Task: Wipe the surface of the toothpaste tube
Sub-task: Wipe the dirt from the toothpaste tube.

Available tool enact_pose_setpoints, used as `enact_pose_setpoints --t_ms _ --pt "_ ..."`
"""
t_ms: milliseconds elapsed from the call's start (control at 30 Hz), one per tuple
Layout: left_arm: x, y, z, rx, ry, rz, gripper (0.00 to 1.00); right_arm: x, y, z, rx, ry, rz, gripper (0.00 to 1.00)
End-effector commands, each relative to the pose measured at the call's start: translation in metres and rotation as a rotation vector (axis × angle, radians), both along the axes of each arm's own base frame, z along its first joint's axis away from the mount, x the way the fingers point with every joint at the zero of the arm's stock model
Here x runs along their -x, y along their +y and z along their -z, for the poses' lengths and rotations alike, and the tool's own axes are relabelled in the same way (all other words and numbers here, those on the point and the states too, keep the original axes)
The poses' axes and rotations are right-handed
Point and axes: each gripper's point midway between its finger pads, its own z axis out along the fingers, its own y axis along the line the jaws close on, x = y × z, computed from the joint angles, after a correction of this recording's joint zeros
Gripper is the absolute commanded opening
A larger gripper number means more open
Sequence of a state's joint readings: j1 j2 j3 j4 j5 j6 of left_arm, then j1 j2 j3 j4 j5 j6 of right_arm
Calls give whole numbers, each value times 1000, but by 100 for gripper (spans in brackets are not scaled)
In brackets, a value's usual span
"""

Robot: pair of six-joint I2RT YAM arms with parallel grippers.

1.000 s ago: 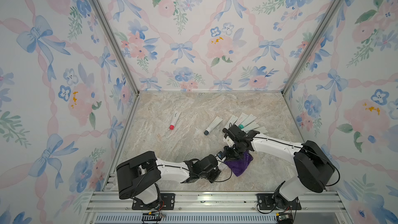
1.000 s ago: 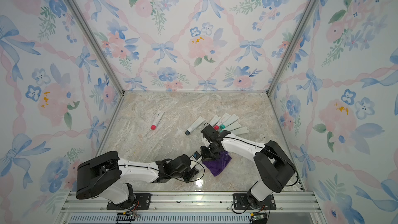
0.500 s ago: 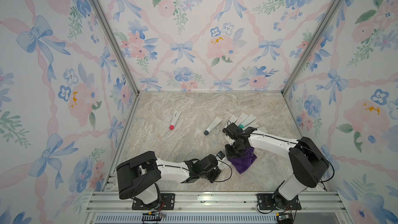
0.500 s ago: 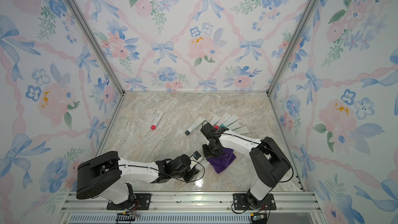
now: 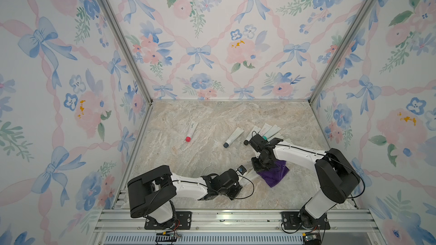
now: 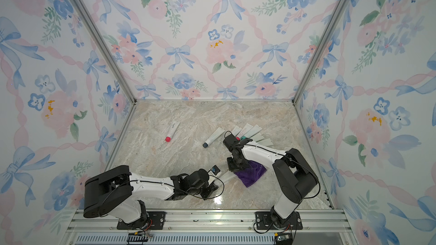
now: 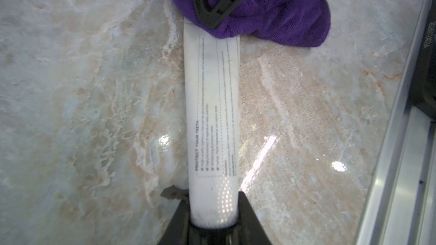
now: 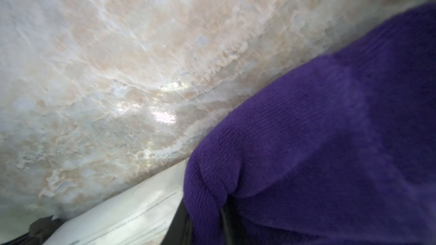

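1 view, left wrist, shows left tool [image 7: 213,205] clamping toothpaste tube [image 7: 212,114].

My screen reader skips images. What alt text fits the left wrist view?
A white toothpaste tube stretches across a marble table, one end clamped in the left tool. A purple cloth, pinched by the right tool, covers its other end.

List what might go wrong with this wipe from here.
The left claw holds the white tube only at its cap end, so the purple cloth pressing on the far end might twist it loose. The cloth in the right claw overhangs the tube's edge and may slide onto the table instead.
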State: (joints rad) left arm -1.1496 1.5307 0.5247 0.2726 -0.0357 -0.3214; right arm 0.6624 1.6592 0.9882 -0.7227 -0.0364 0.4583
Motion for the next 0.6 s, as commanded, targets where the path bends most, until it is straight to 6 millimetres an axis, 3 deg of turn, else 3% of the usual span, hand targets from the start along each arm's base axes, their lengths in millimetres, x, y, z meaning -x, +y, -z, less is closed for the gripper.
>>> enact_pose_setpoints --t_ms 0,267,467,567 --pt "-3 11 6 -30 -1 -25 27 39 31 -4 -178 134 -16 20" --pt "-3 11 4 -24 -7 -28 27 55 68 -14 -342 191 -40 20" --pt "-3 12 4 -25 -6 -30 27 54 67 -8 -317 211 -46 20" --pt "-4 12 3 -22 -9 -31 27 49 46 3 -175 189 -54 20"
